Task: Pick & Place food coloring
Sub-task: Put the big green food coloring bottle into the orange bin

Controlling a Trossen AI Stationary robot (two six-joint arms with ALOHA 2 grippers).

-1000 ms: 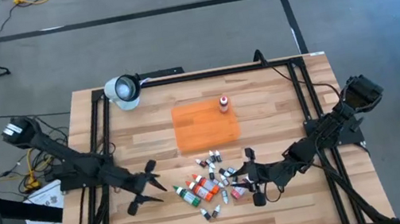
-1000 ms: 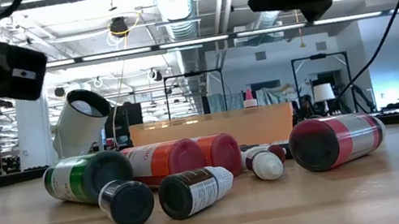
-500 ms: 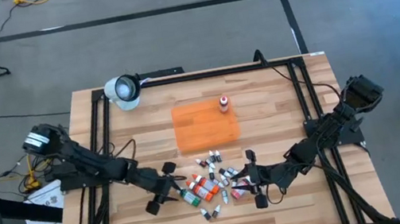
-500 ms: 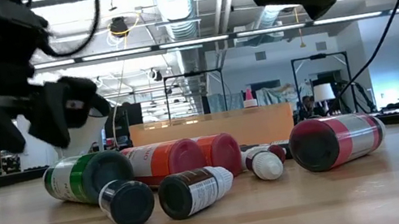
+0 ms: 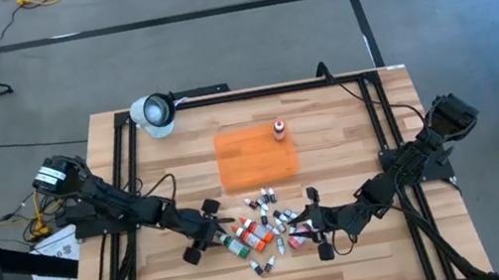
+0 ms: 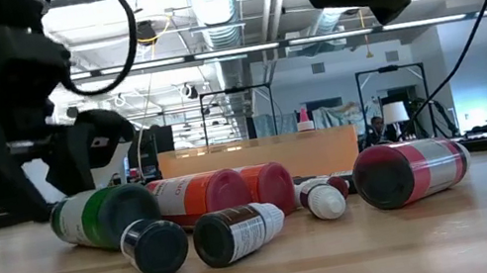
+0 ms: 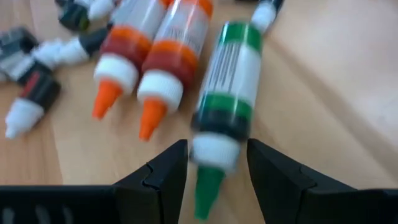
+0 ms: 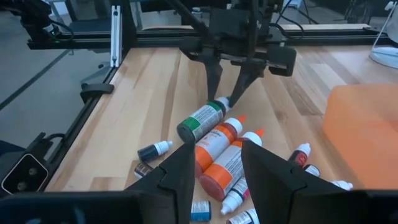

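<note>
Since the earlier frames the left gripper has been carried in from the desk's left side to the left end of the cluster of food coloring, which is scattered near the middle of the front edge. Its jaws are held open, one on each side of the white cap of the green bottle, which is lying flat with its nozzle turned towards the wrist; the cap is straddled but does not appear to be squeezed yet, so a grasp at the narrow cap end seems intended. Two orange-tipped bottles are lying just beside the green one, which probably explains why the outermost bottle is approached from the free side. The right gripper is held raised at the right end of the cluster with its jaws apart and nothing between them, apparently waiting. One small bottle is already standing upright at the back right corner of the orange tray, behind the cluster towards the desk's middle, and the tray is judged to be the place for the rest
</note>
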